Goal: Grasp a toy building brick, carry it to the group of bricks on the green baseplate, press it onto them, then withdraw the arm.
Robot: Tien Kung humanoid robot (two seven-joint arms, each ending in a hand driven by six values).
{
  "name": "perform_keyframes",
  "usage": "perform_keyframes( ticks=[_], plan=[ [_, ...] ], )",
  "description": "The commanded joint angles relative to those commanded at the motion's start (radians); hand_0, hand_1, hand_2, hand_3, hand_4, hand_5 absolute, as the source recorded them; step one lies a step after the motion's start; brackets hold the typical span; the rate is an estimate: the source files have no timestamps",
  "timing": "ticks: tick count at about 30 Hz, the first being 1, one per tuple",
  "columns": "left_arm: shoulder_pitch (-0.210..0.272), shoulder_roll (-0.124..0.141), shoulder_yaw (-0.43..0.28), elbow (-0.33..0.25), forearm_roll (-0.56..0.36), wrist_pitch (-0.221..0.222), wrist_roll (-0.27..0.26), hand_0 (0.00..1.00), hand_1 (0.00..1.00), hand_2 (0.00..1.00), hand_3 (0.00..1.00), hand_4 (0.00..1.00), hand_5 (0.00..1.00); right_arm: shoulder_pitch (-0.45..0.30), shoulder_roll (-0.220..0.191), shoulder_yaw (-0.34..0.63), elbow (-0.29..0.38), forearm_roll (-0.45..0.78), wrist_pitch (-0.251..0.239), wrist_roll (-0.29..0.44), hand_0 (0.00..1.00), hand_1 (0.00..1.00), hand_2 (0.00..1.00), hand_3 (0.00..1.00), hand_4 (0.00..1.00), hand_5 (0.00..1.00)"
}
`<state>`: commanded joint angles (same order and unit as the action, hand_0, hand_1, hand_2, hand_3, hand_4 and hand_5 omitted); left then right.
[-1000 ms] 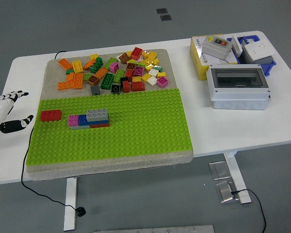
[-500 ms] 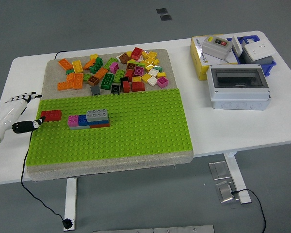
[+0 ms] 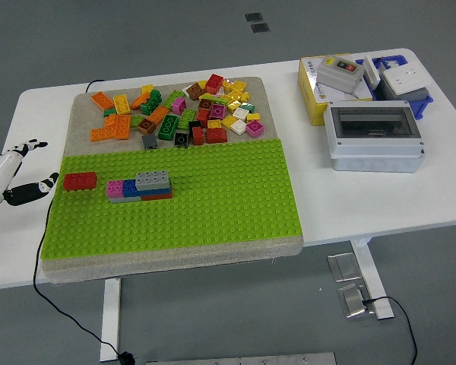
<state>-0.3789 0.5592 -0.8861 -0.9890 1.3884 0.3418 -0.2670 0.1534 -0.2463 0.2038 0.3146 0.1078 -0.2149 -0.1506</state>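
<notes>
My left hand [image 3: 11, 176] hovers left of the green baseplate [image 3: 213, 205], fingers spread, holding nothing. The red brick [image 3: 80, 181] lies just right of my fingertips, long axis left-to-right.

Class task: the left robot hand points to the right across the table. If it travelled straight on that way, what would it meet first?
Probably the red brick at the green baseplate's left edge; the left robot hand is open, though its height above the table is unclear.

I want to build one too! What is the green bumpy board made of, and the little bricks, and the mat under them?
The green baseplate looks like hard moulded plastic: even rows of studs, bright flat colour. The loose bricks seem the same plastic, with crisp edges and a slight shine. The beige mat under them looks like felt or foam, dull and speckled, but I can't tell which.
</notes>
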Motion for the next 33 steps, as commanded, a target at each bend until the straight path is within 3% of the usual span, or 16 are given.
perform_keyframes(
  ticks=[2, 3, 4, 6, 9, 10, 18, 33],
  plan=[
    [0.039, -0.037, -0.065, -0.039, -0.046, 0.002, -0.033, 0.950, 0.851, 0.850, 0.830, 0.651, 0.441, -0.003, 0.003, -0.001, -0.001, 0.002, 0.000, 0.002, 0.655, 0.621, 0.595, 0.587, 0.677, 0.998],
    [0.070, -0.070, -0.116, -0.072, -0.083, 0.006, -0.063, 0.950, 0.851, 0.850, 0.830, 0.651, 0.441, -0.005, 0.006, -0.001, -0.001, 0.002, 0.000, 0.002, 0.655, 0.621, 0.595, 0.587, 0.677, 0.998],
    [0.086, -0.086, -0.143, -0.088, -0.102, 0.009, -0.079, 0.883, 0.771, 0.741, 0.764, 0.594, 0.445, -0.005, 0.007, 0.000, -0.001, 0.001, -0.001, 0.002, 0.655, 0.622, 0.595, 0.586, 0.676, 0.998],
    [0.120, -0.128, -0.219, -0.132, -0.153, 0.016, -0.122, 0.883, 0.771, 0.741, 0.764, 0.594, 0.445, -0.006, 0.011, 0.004, -0.002, -0.007, -0.001, 0.000, 0.655, 0.622, 0.595, 0.586, 0.676, 0.998],
    [0.142, -0.167, -0.300, -0.182, -0.210, 0.020, -0.175, 0.883, 0.771, 0.741, 0.764, 0.594, 0.445, -0.006, 0.015, 0.008, -0.003, -0.016, -0.001, -0.003, 0.655, 0.622, 0.595, 0.586, 0.676, 0.998],
    [0.147, -0.175, -0.330, -0.196, -0.231, 0.021, -0.195, 0.868, 0.755, 0.712, 0.678, 0.554, 0.450, -0.006, 0.016, 0.010, -0.004, -0.020, -0.001, -0.004, 0.655, 0.621, 0.595, 0.585, 0.680, 0.998],
    [0.173, -0.198, -0.493, -0.212, -0.260, 0.019, -0.245, 0.860, 0.742, 0.702, 0.655, 0.536, 0.449, -0.007, 0.020, 0.010, -0.004, -0.026, -0.001, -0.006, 0.654, 0.621, 0.595, 0.585, 0.679, 0.998],
    [0.174, -0.205, -0.517, -0.203, -0.211, 0.017, -0.231, 0.856, 0.735, 0.707, 0.666, 0.573, 0.447, -0.006, 0.017, 0.017, -0.002, -0.055, -0.004, -0.015, 0.654, 0.619, 0.578, 0.547, 0.674, 0.998]
  ],
)
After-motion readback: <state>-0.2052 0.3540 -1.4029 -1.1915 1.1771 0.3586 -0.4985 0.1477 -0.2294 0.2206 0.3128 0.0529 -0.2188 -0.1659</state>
